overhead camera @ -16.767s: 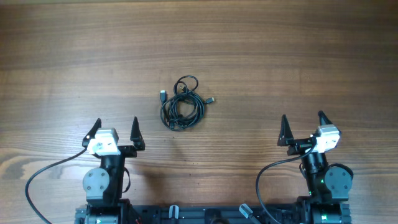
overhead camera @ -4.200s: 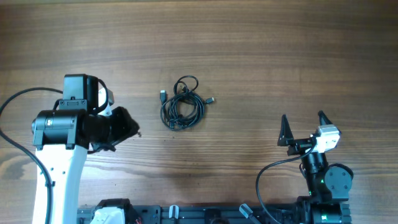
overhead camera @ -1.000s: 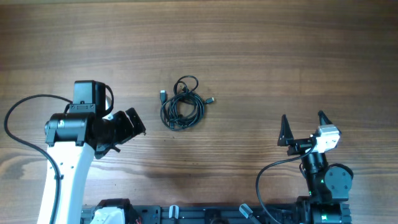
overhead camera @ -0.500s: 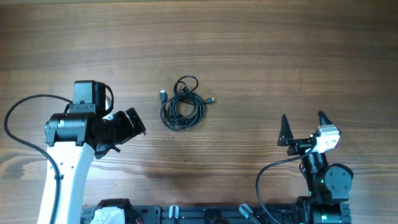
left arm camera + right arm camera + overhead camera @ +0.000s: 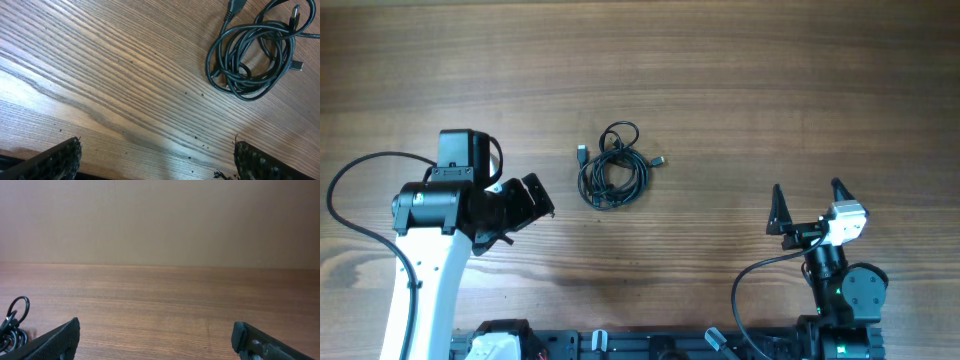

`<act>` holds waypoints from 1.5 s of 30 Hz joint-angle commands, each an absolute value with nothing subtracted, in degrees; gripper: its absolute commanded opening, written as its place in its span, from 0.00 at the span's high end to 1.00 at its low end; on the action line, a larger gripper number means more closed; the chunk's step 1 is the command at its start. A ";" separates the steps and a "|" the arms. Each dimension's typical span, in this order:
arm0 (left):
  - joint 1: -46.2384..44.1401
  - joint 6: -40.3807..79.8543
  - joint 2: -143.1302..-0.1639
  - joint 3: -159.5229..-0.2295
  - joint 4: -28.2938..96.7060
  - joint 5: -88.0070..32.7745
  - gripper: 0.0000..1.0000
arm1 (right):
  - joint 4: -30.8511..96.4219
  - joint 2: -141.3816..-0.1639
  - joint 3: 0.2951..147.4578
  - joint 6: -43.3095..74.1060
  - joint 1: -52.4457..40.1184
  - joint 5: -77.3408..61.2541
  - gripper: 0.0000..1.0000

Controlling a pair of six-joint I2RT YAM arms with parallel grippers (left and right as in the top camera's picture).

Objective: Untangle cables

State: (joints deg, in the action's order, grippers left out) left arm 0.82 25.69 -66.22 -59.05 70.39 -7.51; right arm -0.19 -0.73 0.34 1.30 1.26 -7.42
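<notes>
Left claw [image 5: 157, 162] wide near coiled black cables [image 5: 610, 170]

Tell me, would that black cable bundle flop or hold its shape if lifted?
Probably floppy: the cables are thin cords in loose, uneven loops, so they would likely sag. Likely light, being so thin. Since loops interlace, lifting one strand may drag the whole bundle.

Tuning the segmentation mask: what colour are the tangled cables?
The cables are black; the left wrist view shows them best.
</notes>
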 commanded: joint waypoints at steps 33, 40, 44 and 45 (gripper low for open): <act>0.97 26.17 -66.54 -58.70 60.05 -15.00 0.50 | -0.38 -0.43 0.30 1.89 0.93 -6.59 0.00; 0.97 25.74 -66.54 -58.70 63.64 -14.94 0.03 | -0.38 -0.43 0.30 1.91 0.93 -6.59 0.00; 0.97 26.22 -66.92 -58.76 60.99 -14.50 0.01 | -0.38 -0.43 0.30 1.91 0.93 -6.59 0.00; 0.97 26.20 -67.46 -58.89 60.71 -14.33 0.02 | -0.38 -0.43 0.30 1.91 0.93 -6.59 0.00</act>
